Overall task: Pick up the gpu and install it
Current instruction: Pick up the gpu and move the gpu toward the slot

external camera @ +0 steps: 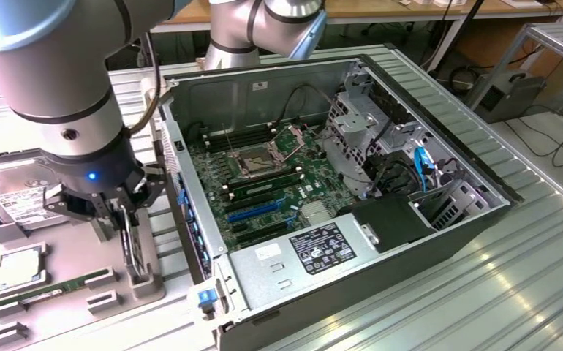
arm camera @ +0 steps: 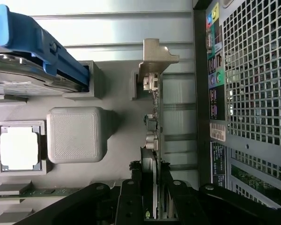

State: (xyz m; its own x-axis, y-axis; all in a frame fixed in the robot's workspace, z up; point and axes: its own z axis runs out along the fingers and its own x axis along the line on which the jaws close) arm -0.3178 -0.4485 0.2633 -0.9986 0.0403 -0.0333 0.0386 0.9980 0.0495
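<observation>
The gpu point(external camera: 137, 252) stands on edge in a grey holder point(external camera: 148, 284) on the parts tray, at the exterior view's left, beside the open computer case point(external camera: 262, 80). My gripper point(external camera: 121, 230) reaches straight down over it, a finger on each side of the card's top edge. In the wrist view the gpu point(arm camera: 152, 119) runs edge-on from its silver bracket point(arm camera: 155, 56) down between the black fingers point(arm camera: 131, 192), which press against both faces. My gripper point(arm camera: 151, 199) is shut on the card. The motherboard's blue slots point(external camera: 258, 208) lie inside the case.
On the grey tray point(external camera: 67, 245) lie a hard drive point(external camera: 16, 196) with a blue rail point(arm camera: 37, 42), a CPU point(external camera: 20, 267) and a green RAM stick point(external camera: 53, 289). The case's rear wall point(arm camera: 253, 93) stands close beside the card. A ribbed metal table point(external camera: 477, 292) carries everything.
</observation>
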